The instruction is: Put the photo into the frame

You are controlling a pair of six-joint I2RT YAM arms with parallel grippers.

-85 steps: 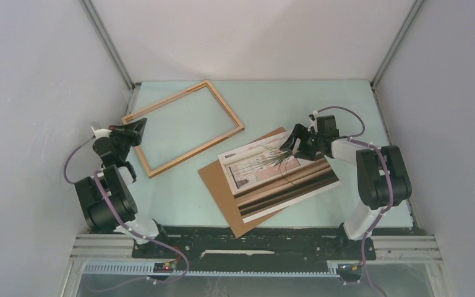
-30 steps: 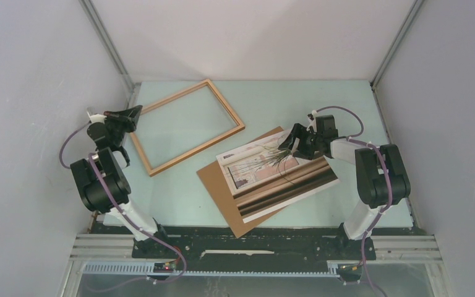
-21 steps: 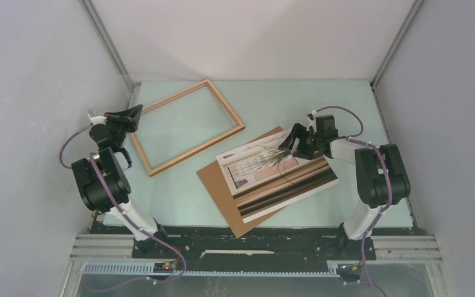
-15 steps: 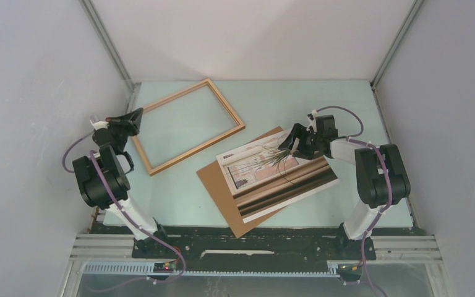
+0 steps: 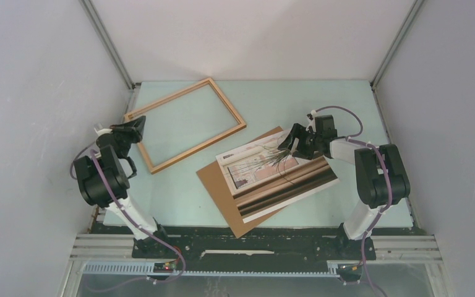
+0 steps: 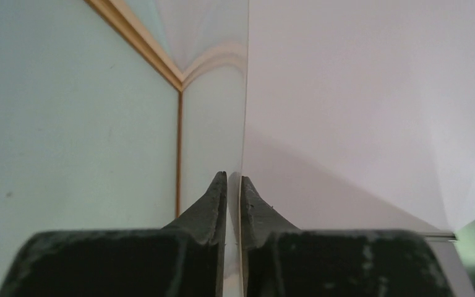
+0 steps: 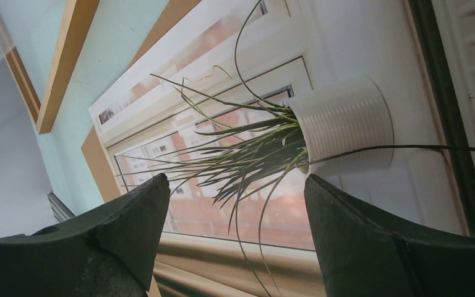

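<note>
Over the photo (image 5: 284,179) the right hand (image 7: 234,192) gapes wide; left hand (image 6: 234,180) seems nearly closed.

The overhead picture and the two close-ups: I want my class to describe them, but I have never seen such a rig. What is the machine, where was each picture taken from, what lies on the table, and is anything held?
The machine is two robot arms bolted at the near edge of a pale green table. The overhead picture comes from a fixed camera above and behind them. Each close-up comes from a camera on one wrist, looking past that arm's own dark fingers. On the table lie an empty wooden frame and a photo of a potted plant, which rests on a brown board. The left pincer sits near the frame's left corner, almost closed, with the edge of a thin clear sheet in it. The right pincer hangs open over the photo, holding nothing.
</note>
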